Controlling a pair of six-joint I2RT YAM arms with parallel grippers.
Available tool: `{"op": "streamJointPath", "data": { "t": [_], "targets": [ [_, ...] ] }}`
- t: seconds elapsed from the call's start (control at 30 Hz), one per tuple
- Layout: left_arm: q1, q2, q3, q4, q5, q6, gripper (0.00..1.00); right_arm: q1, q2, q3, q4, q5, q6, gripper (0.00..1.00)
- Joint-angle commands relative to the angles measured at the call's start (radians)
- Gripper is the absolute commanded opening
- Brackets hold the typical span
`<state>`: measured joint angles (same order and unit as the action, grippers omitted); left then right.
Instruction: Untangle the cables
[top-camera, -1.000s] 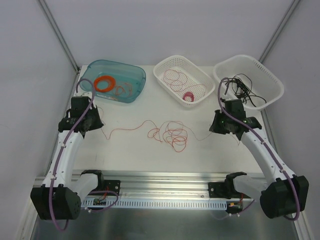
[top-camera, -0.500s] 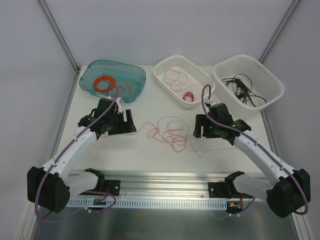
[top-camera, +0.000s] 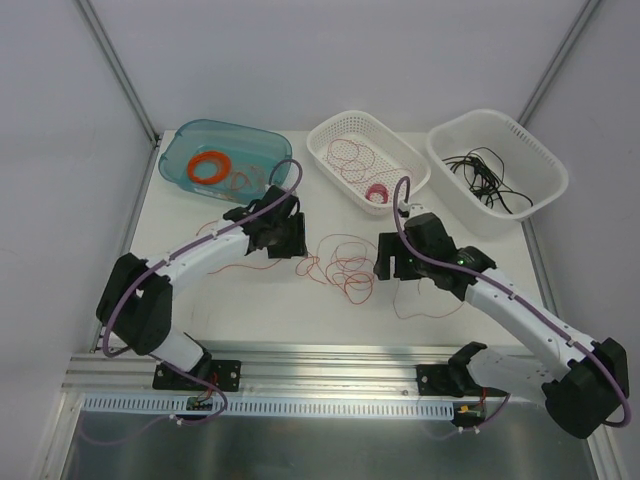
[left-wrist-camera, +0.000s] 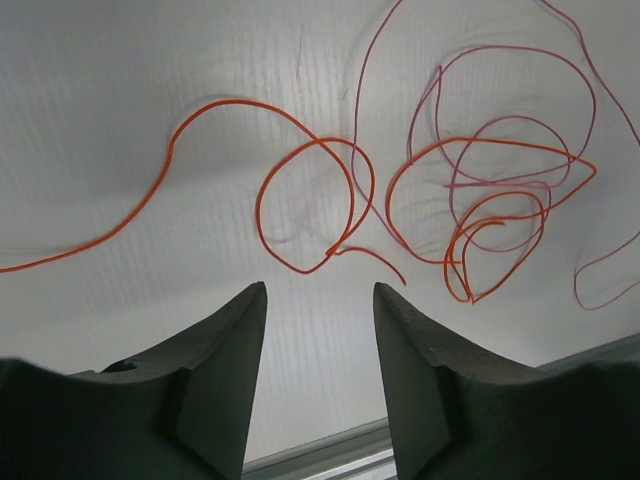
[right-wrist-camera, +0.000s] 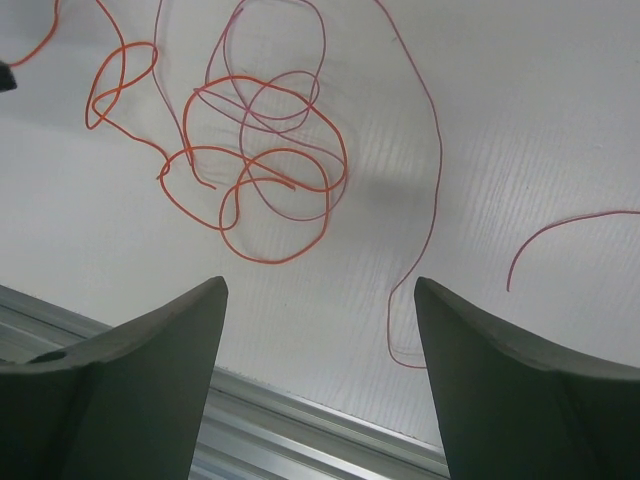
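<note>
Where the cables (top-camera: 342, 267) lie: red and orange loops knotted mid-table, between both grippers.
Left gripper (left-wrist-camera: 318, 290): half open, empty, just short of an orange loop (left-wrist-camera: 308, 205).
Right gripper (right-wrist-camera: 320, 285): wide open, empty, beside the knot.
Grip: pinch one strand clear of the crossings, I'd say, then draw apart slowly.
Around: tub (top-camera: 275, 150), middle basket (top-camera: 316, 136) and right basket (top-camera: 530, 135), well behind.
In the way: nothing solid, though the crossings may tighten.
</note>
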<state>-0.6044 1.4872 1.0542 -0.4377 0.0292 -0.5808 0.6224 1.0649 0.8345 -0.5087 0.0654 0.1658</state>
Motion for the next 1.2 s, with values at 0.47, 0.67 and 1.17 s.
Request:
{"op": "streamJointPath", "data": {
  "t": [0.47, 0.67, 1.17],
  "targets": [
    [-0.078, 0.286, 0.171, 0.051, -0.132, -0.126, 0.34, 0.100, 0.007, -0.025, 0.049, 0.057, 0.058, 0.80],
    [-0.089, 0.308, 0.176, 0.059, -0.138, -0.129, 0.36, 0.117, 0.015, -0.029, 0.058, 0.062, 0.063, 0.80],
    [-0.101, 0.294, 0.156, 0.056, -0.143, -0.125, 0.00, 0.161, 0.061, -0.017, 0.105, 0.059, 0.086, 0.80]
  ]
}}
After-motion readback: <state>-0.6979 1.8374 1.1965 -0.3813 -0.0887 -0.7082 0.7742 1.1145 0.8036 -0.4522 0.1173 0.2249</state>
